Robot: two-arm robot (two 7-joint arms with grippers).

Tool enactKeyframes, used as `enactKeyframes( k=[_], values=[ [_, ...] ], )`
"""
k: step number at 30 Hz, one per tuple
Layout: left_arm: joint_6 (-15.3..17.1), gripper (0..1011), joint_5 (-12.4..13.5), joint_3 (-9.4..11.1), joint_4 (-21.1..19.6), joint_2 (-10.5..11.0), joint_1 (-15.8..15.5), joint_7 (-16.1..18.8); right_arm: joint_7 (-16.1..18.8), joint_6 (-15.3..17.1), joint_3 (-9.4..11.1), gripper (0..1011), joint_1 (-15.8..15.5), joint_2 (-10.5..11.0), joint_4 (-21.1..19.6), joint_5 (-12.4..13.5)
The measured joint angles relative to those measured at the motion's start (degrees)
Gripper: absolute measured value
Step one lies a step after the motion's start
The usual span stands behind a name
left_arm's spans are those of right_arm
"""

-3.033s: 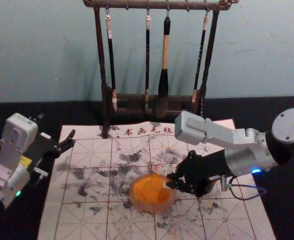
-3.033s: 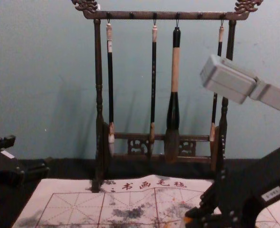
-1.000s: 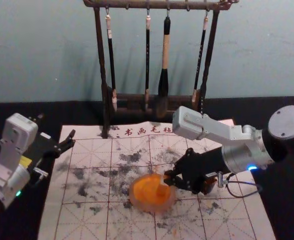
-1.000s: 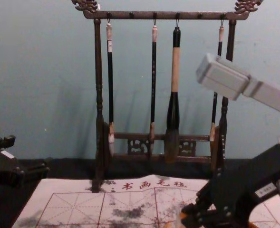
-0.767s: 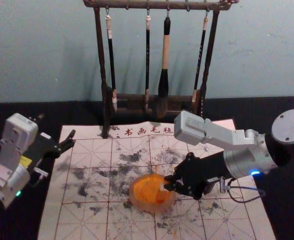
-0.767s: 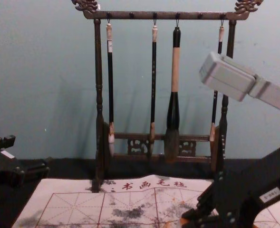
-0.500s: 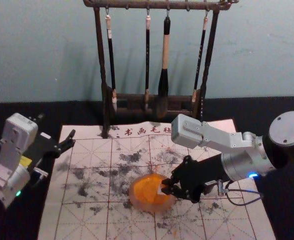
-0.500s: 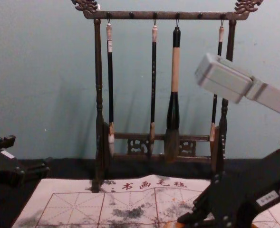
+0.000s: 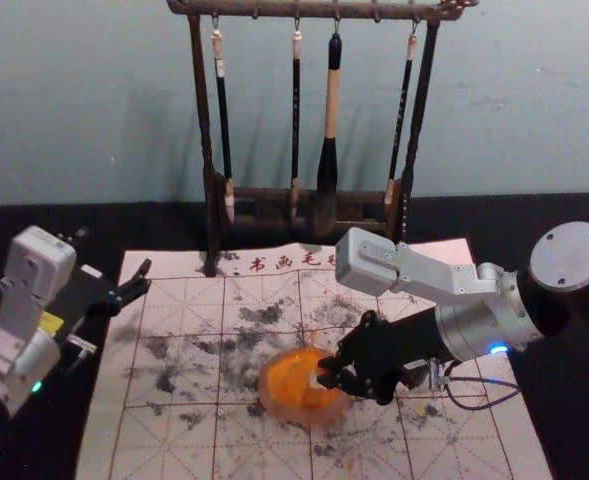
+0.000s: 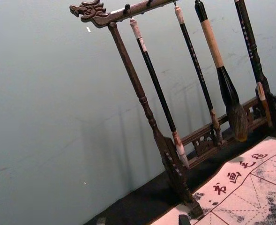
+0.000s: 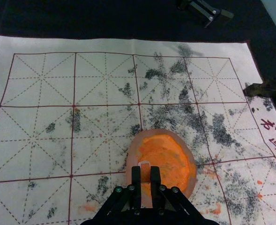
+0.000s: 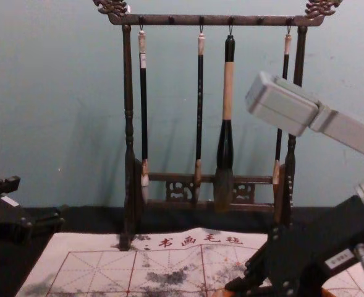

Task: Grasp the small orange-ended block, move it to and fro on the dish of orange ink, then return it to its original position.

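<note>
Blue-grey wall (image 9: 84, 100) behind, my right gripper (image 11: 145, 170) clasps 1 orange-ended block (image 11: 145, 164) over the ink dish (image 11: 133, 154); grasp done, inking apparently underway, return ahead; left gripper (image 9: 146, 279) parked open.

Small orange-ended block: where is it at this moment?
In the right wrist view, the block is clamped in the jaws of the right gripper, over the dish; the head view puts it toward the dish's right side.
</note>
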Motion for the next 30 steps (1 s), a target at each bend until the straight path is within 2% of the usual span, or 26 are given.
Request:
enactKeyframes(
  k=[7,15,30],
  values=[
    [0.0,1001,0.0,0.0,0.0,0.0,0.0,0.0,-0.41,0.02,0.31,88,-0.05,0.04,0.06,0.26],
    [0.0,1001,0.0,0.0,0.0,0.0,0.0,0.0,-1.52,-0.06,1.62,87,-0.65,0.68,-0.46,1.1],
    [0.0,1001,0.0,0.0,0.0,0.0,-0.01,0.0,-4.28,-0.14,5.16,88,-3.48,4.42,-4.54,2.89]
  ],
)
